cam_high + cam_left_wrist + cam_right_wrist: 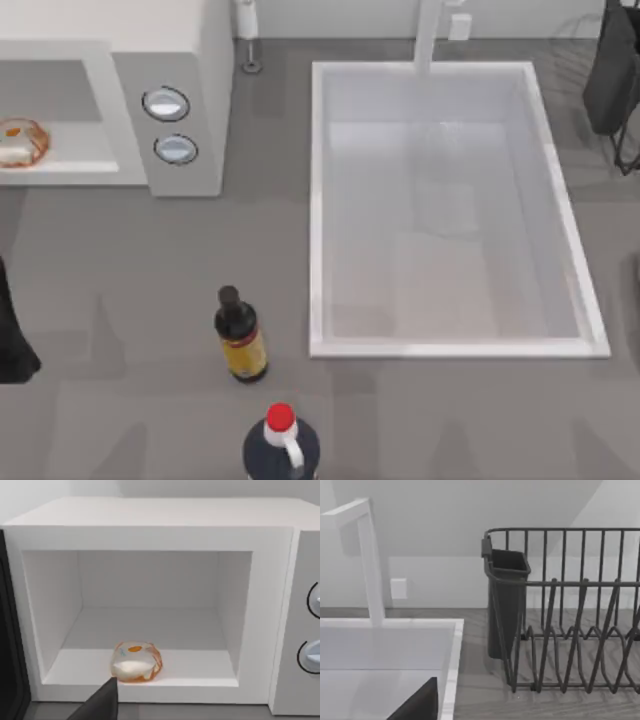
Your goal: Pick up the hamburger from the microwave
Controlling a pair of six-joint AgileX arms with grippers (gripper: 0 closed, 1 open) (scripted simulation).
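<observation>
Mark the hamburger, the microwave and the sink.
hamburger (136,661), left wrist view, bun's pale middle.
microwave (150,512), left wrist view, top panel.
sink (455,349), top view, near rim.

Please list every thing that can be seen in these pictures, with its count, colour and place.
hamburger: one, orange-brown with pale middle, inside the microwave cavity near its front edge.
microwave: one, white-grey, back left of the table, cavity open, two round knobs on its side panel.
sink: one, white, centre to right of the table.
faucet: one, white, behind the sink.
dark bottle: one, yellow label, left of the sink's front corner.
red-capped bottle: one, dark, front edge of the table.
dish rack: one, dark wire, back right.
left arm: dark, at the table's left edge.
</observation>
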